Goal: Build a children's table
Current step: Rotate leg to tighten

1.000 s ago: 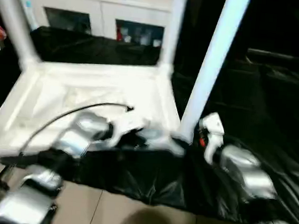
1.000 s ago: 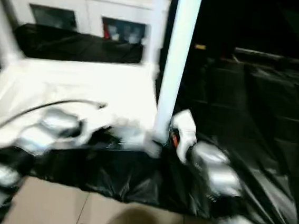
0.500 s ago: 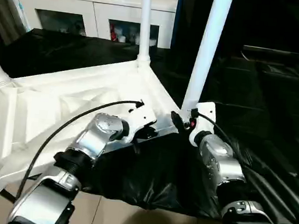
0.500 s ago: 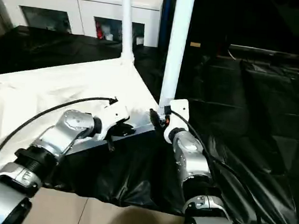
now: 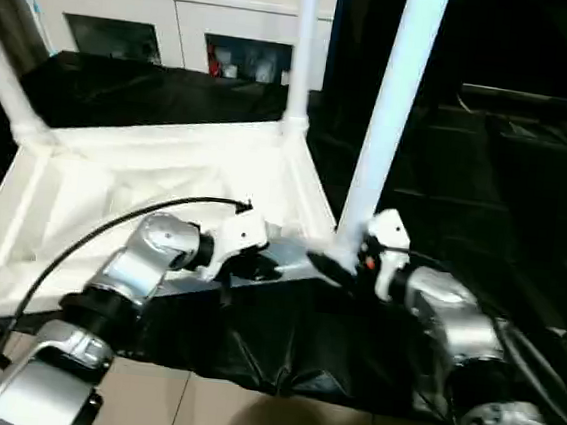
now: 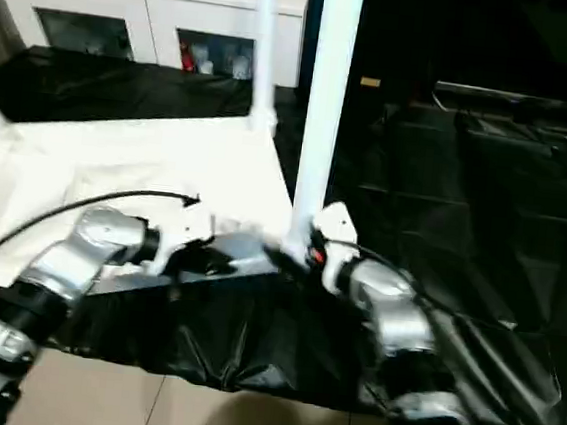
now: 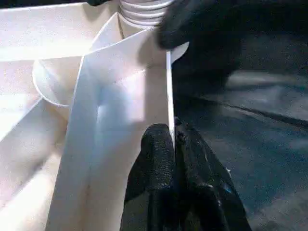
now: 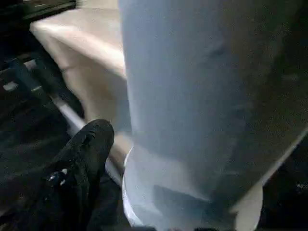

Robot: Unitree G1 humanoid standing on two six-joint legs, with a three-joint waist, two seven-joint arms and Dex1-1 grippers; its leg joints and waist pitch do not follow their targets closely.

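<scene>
The head's two eyes looked forward and down over both forearms, sharing the upturned children's table (image 5: 166, 176); each wrist camera sat close against its near corner.

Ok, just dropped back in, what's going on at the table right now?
The children's table lies upside down on black sheeting, with legs standing up from its corners. The left gripper is shut on the thin near rim of the top. The right gripper sits at the foot of the near right leg, close against it; whether it grips the leg is unclear.
</scene>
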